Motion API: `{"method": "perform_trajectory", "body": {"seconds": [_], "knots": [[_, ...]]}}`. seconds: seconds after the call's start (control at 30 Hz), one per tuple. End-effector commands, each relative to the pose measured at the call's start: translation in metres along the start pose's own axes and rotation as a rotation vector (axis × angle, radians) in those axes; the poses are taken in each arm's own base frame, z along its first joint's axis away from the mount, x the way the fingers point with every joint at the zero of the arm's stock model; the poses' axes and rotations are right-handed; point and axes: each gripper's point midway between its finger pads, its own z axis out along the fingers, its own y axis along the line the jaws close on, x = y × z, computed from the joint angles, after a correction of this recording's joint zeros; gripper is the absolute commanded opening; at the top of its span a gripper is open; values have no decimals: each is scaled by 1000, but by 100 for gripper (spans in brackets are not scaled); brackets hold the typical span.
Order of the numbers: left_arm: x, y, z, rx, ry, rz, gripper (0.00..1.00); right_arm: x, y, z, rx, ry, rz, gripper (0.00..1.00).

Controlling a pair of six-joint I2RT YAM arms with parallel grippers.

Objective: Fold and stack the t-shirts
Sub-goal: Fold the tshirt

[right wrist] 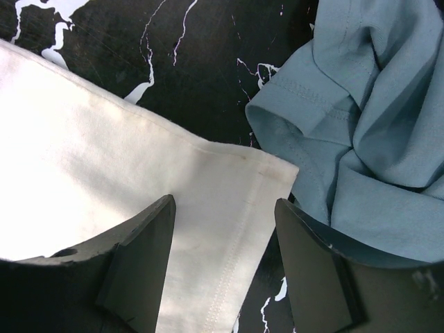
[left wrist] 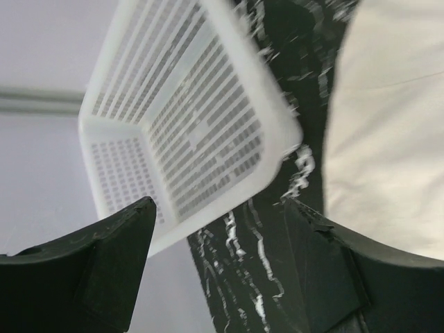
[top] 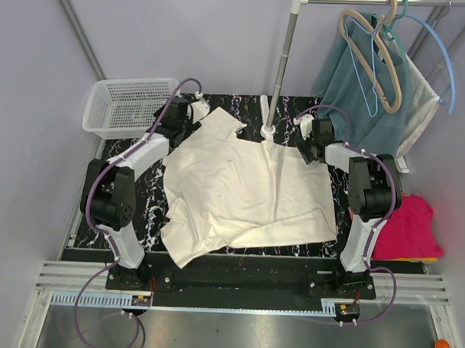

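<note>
The cream tee [top: 247, 190] is lying spread across the bench [top: 239, 104], mostly flat. Its near-left portion is doubled over and wrinkled. No clean fold is showing yet, so you are judged to be working the first step: setting up the grasp for the opening fold.

**Gripper state**
- The left gripper [top: 198, 109] is standing open and holding nothing. In the left wrist view its fingers [left wrist: 104, 257] are hanging over bare bench, with the basket [left wrist: 187, 139] ahead and the tee's edge off to one side.
- The right gripper [right wrist: 225, 208] is standing only partly open and holding nothing. A stitched corner of the tee is lying directly under the gap between its fingers [right wrist: 139, 257].

**Next move, as judged**
1. Bring the left gripper sideways, away from the basket, until the tee's far-left edge is sitting between its fingers.
2. Lower both grippers and pinch one layer of cloth on each side.
3. Carry the far edge toward the arm bases, keeping both sides level.

**Caution**
- The teal garment [right wrist: 374, 139] is lying just beside the corner under the right gripper. Close on cream cloth only.
- Smooth the wrinkled near-left portion before stacking.

The pink tee [top: 406, 226] is lying at the right, beyond the right arm, where the stack appears to be forming.
</note>
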Motion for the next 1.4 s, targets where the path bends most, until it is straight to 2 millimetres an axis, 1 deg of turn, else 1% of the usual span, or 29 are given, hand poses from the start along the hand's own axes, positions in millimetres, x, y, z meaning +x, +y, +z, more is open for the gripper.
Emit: {"method": "perform_trajectory", "body": {"seconds": [0.0, 0.03, 0.1, 0.13, 0.17, 0.2, 0.23, 0.27, 0.3, 0.33, 0.37, 0.4, 0.43, 0.47, 0.63, 0.83, 0.93, 1.03, 1.17, 1.23, 1.3, 1.37], "knots": [[-44, -21, -19, 77, -133, -10, 82, 20, 2, -6, -5, 59, -23, 69], [-48, -24, -18, 84, -143, -10, 83, 19, 3, -5, -5, 59, -26, 69], [-62, -28, -10, 106, -166, -21, 83, 20, 3, -5, -2, 60, -26, 69], [-60, -38, 2, 131, -148, -15, 83, 18, 2, -6, 0, 56, -26, 69], [-73, -32, 6, 127, -169, -21, 83, 19, 3, -5, -1, 59, -26, 69], [-75, -34, 12, 134, -166, -15, 83, 19, 1, -5, 2, 57, -23, 69], [-72, -46, 26, 156, -150, 0, 83, 19, 2, -6, 2, 57, -24, 68], [-81, -44, 30, 155, -168, 2, 83, 18, 2, -7, 2, 55, -20, 69], [-84, -45, 36, 155, -174, 13, 84, 18, 2, -8, 1, 51, -17, 68], [-80, -58, 49, 178, -162, 25, 85, 17, 1, -9, 2, 47, -14, 69], [-87, -58, 53, 185, -178, 26, 85, 15, 1, -11, 3, 42, -16, 69], [-89, -62, 58, 193, -184, 32, 86, 13, -1, -12, 6, 37, -14, 68], [-85, -73, 68, 213, -172, 38, 86, 12, -1, -13, 8, 34, -13, 68], [-90, -74, 72, 218, -186, 34, 87, 9, -3, -15, 12, 26, -12, 68], [-91, -93, 96, 250, -179, 34, 91, 4, -7, -16, 22, 18, -12, 69], [-86, -112, 120, 273, -156, 74, 91, 6, -12, -13, 48, 32, -34, 68], [-82, -117, 128, 271, -142, 104, 91, 8, -15, -11, 67, 41, -48, 68], [-79, -121, 135, 264, -133, 133, 91, 10, -21, -9, 98, 48, -63, 68], [-76, -118, 146, 230, -115, 164, 91, 16, -27, -2, 137, 75, -95, 68], [-76, -120, 152, 223, -113, 178, 91, 13, -32, -1, 154, 75, -97, 68], [-77, -117, 155, 206, -113, 186, 91, 15, -34, 1, 166, 82, -101, 68], [-79, -115, 160, 188, -110, 193, 91, 11, -38, 5, 183, 75, -107, 68]]}}
